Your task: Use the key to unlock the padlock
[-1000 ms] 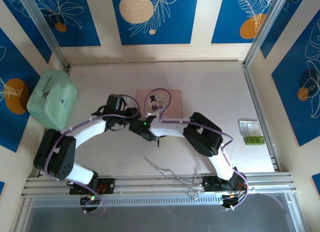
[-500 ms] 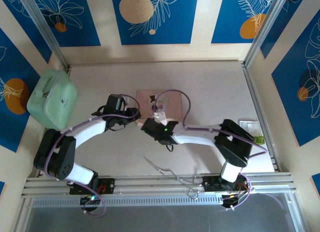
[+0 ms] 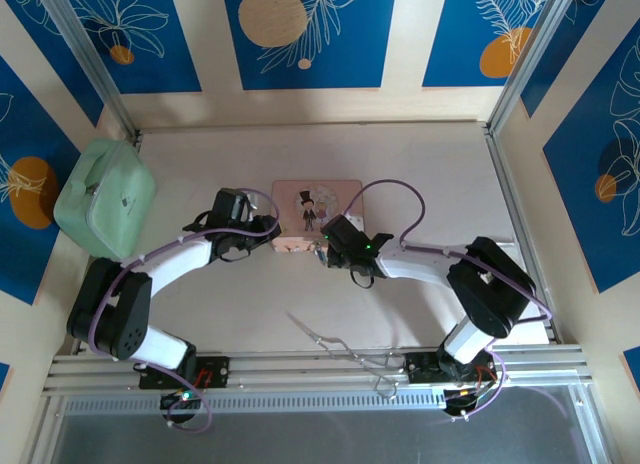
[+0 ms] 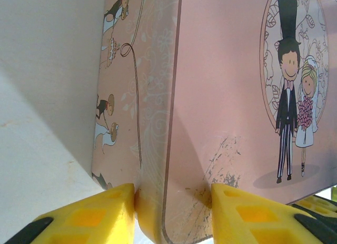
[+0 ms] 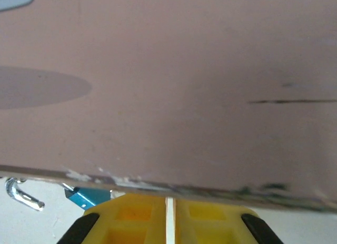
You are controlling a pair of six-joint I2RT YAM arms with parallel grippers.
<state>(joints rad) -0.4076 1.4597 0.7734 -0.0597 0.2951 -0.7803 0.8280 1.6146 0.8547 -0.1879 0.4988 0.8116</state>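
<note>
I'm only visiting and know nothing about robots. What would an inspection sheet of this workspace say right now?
Surface: pale, flat table.
Job's things: padlock, blue body and silver hook, at the edge of the pink tin; key not made out.
Clutter: green case far left; wire tool near the front.
Grippers: left gripper clamped on the tin's edge; right gripper pads nearly together.
Cables: purple cables loop over the arms.
Surroundings: blue leaf-patterned panels.

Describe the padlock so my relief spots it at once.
Find the pink rectangular tin with the wedding couple, mid-table. At its near edge, beside the right claw, lies the tiny padlock. Blue body and silvery hook distinguish it from the long thin metal wire tool nearer the bases.
</note>
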